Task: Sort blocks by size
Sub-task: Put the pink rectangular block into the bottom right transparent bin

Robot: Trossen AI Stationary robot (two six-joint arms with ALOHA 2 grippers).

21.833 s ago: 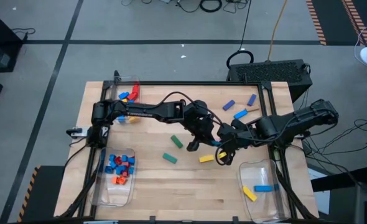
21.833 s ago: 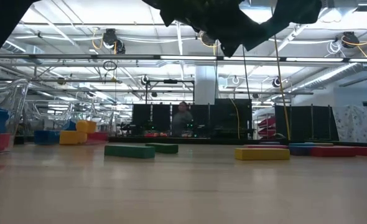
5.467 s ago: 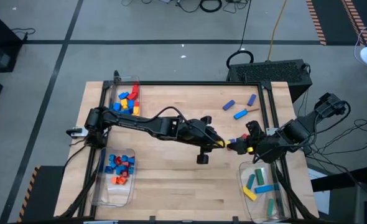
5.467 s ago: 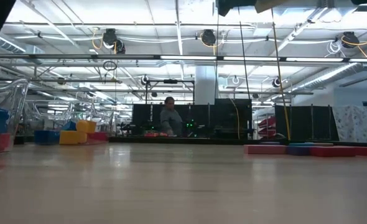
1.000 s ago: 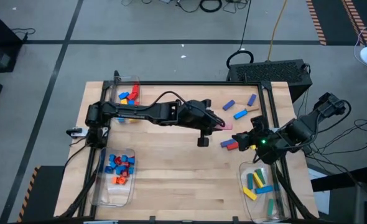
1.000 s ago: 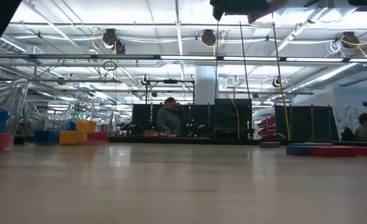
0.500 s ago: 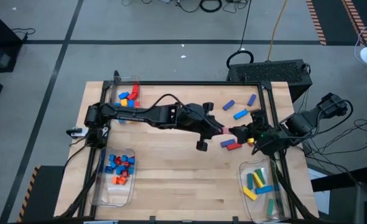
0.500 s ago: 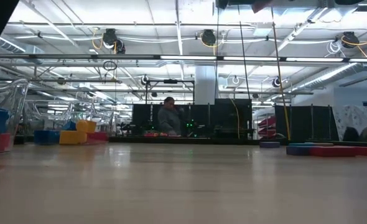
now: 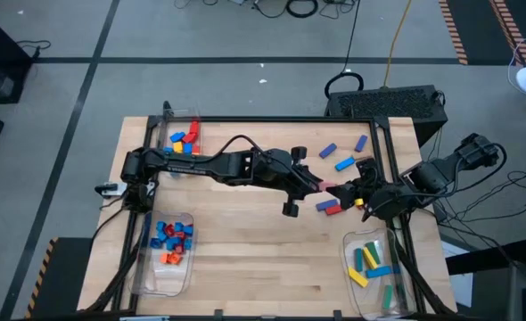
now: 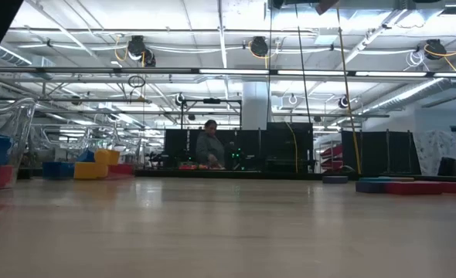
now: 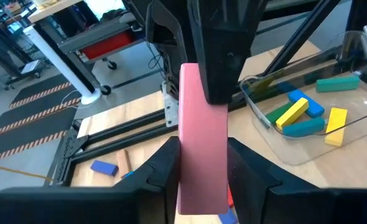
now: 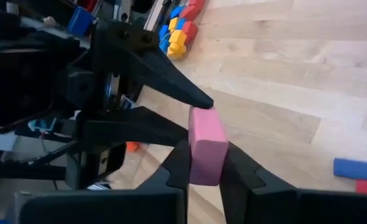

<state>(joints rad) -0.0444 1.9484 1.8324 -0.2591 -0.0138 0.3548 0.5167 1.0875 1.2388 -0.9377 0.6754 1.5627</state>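
Since the frame 1 s ago the right gripper (image 9: 341, 190) has moved in toward table centre and met the left gripper (image 9: 317, 185), where earlier a gap lay between them. Both now pinch one pink bar (image 11: 201, 134), held above the wooden table (image 9: 245, 259). Bar's long axis runs from one gripper to the other; in the left wrist view the left fingers (image 11: 162, 163) clamp its near end and the right arm's jaws clamp its far end. In the right wrist view the right fingers (image 12: 178, 163) grip the bar's near end (image 12: 206, 145). Bar: smooth, matte plastic, rectangular w/ rounded edges.

Just beside the bar, on the table below the right gripper, lie a blue bar (image 9: 324, 204) and a red bar (image 9: 333, 210). Near the bar, toward the table's far edge, three blue bricks (image 9: 344, 164) lie scattered. Well apart from the bar: clear bin of long bars (image 9: 375, 283) at the near right corner, clear bin of small cubes (image 9: 153, 272) at near left, third clear bin (image 9: 166, 134) at far left.
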